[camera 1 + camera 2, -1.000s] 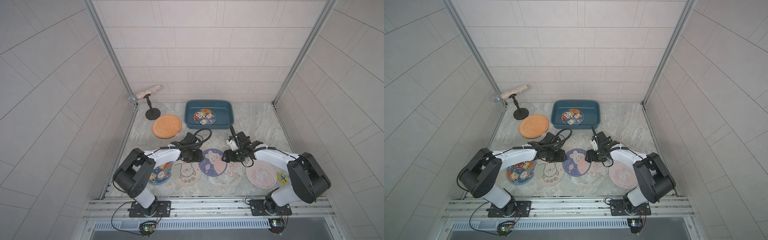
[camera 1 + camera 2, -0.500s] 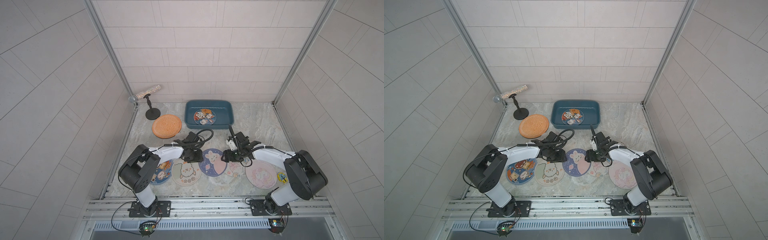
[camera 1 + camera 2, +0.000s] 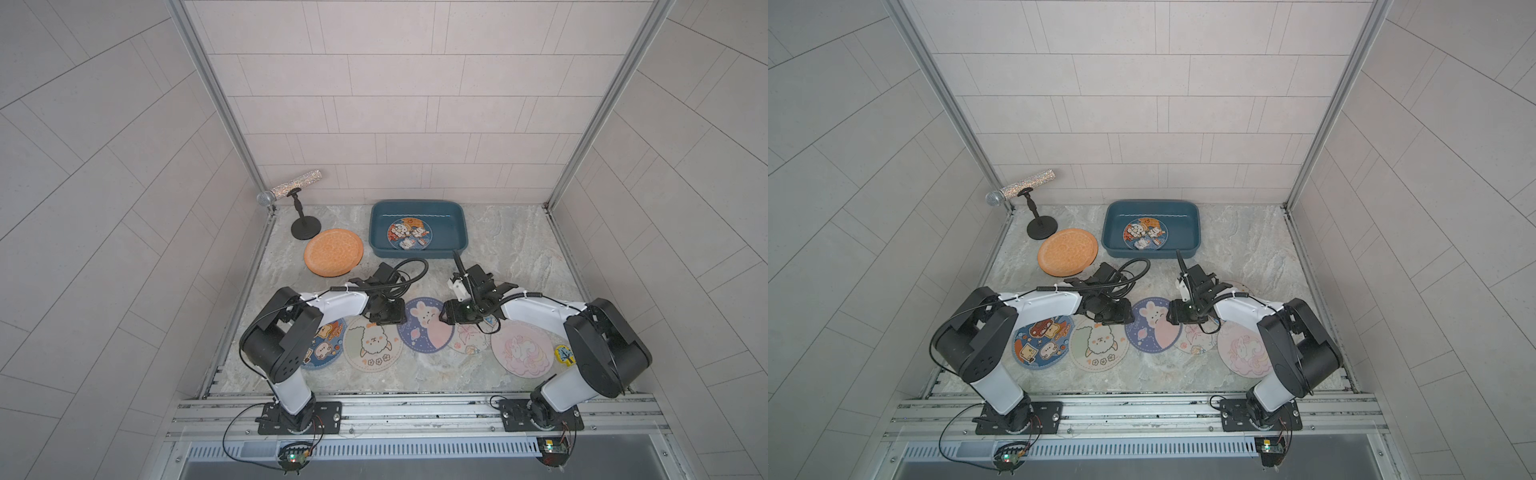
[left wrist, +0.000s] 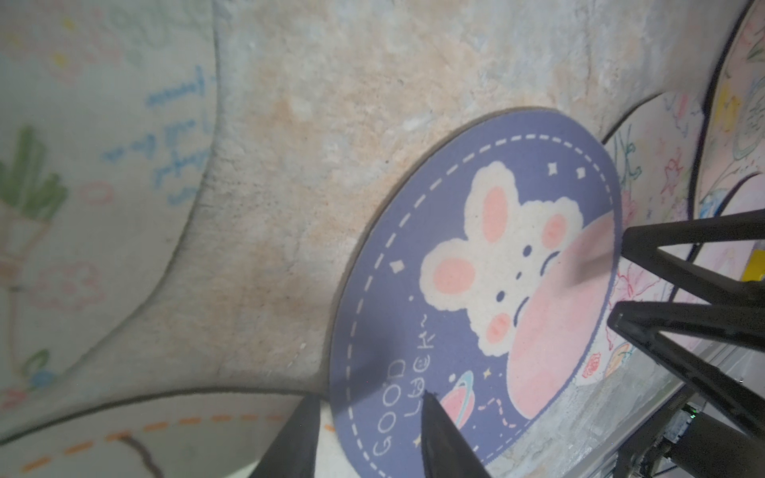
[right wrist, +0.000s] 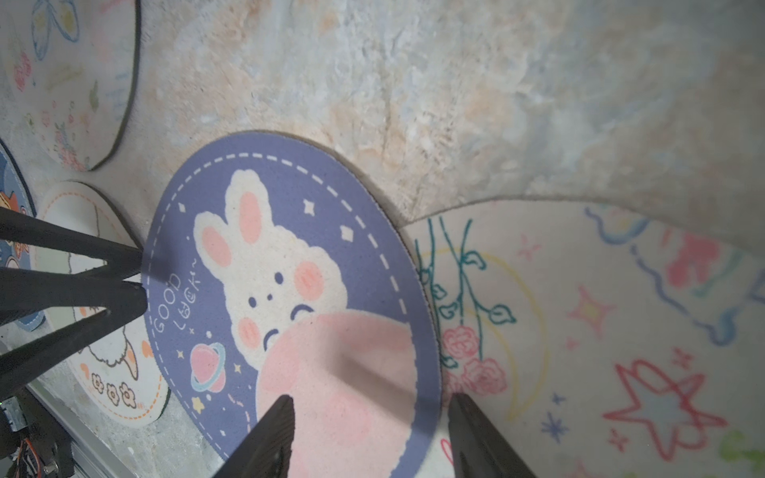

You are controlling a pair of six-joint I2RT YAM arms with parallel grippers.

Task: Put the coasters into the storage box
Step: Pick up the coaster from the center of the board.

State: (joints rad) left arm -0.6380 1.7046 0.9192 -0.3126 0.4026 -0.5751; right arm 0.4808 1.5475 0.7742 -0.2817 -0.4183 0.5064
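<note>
Although one coaster (image 3: 409, 234) already lies flat in the box (image 3: 376, 232), I judge most of the job is still to do. The orange coaster (image 3: 333, 252) sits on the table (image 3: 519, 249) just beside the box. Five more lie in a row at the front: the toast coaster (image 3: 1040, 343), sheep coaster (image 3: 372, 343), bunny coaster (image 3: 424, 324), flower coaster (image 3: 469, 343) and unicorn coaster (image 3: 521, 351). A white coaster (image 3: 1239, 286) peeks out behind the right arm (image 3: 536, 309), and another white coaster (image 5: 74, 82) shows in the right wrist view.

The left jaws and right jaws stand at opposite edges of the bunny coaster. Each pair is part open and straddles the rim, one finger over the print and one off it, gripping nothing yet. That coaster lies flat, its edge over the flower coaster.

Compared with a second ago, every coaster is where it was and the box holds the same single one. Both jaws were already there, and both arms have shifted a little.
</note>
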